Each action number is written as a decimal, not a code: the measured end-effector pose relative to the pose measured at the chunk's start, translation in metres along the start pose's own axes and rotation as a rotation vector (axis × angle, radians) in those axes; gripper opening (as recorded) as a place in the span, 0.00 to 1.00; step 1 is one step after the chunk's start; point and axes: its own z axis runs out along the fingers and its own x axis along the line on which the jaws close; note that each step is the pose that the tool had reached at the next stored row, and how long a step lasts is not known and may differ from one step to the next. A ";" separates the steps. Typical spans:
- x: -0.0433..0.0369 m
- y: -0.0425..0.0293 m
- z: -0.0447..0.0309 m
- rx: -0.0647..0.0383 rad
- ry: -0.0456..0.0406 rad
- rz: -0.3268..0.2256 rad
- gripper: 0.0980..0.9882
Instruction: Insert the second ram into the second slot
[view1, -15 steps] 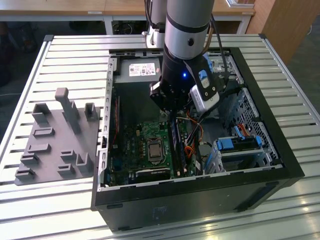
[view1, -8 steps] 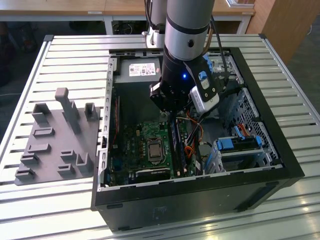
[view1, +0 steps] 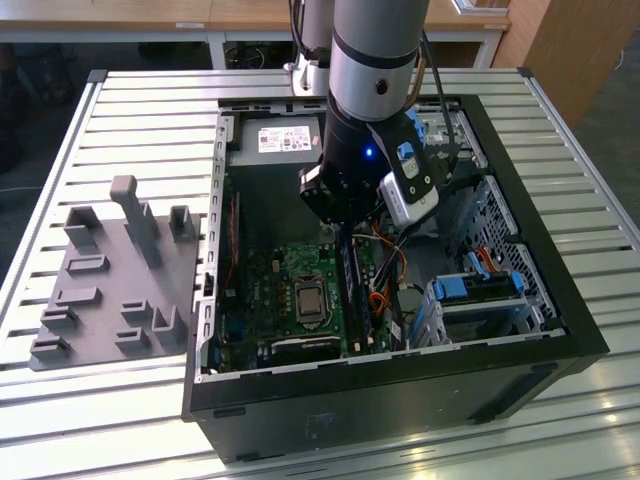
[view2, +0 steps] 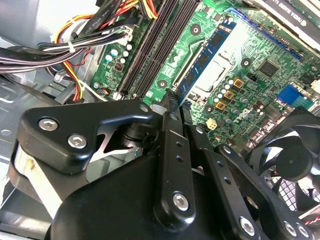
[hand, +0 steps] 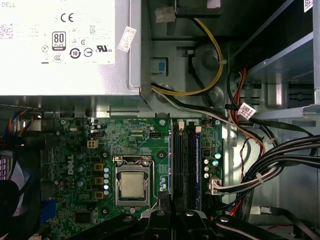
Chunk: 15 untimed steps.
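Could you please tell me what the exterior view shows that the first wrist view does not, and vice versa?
The exterior view adds the grey fixture tray on the slatted table, the arm and the blue drive brackets. The first wrist view adds the yellow cable loop beside the power supply. Both share the power supply, green motherboard, processor socket and memory slots, with the gripper above the slots.

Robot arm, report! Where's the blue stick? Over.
Gripper shut on thin blue circuit stick. Stick low over green motherboard, alongside long black slots. Seated or not: can't tell. Black cables lie apart.
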 end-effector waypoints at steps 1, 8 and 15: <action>0.0000 0.0000 0.0001 0.000 0.0000 0.000 0.04; 0.0000 0.0000 0.0013 0.000 -0.0012 0.000 0.04; -0.0001 -0.0001 0.0032 0.000 -0.0015 0.000 0.04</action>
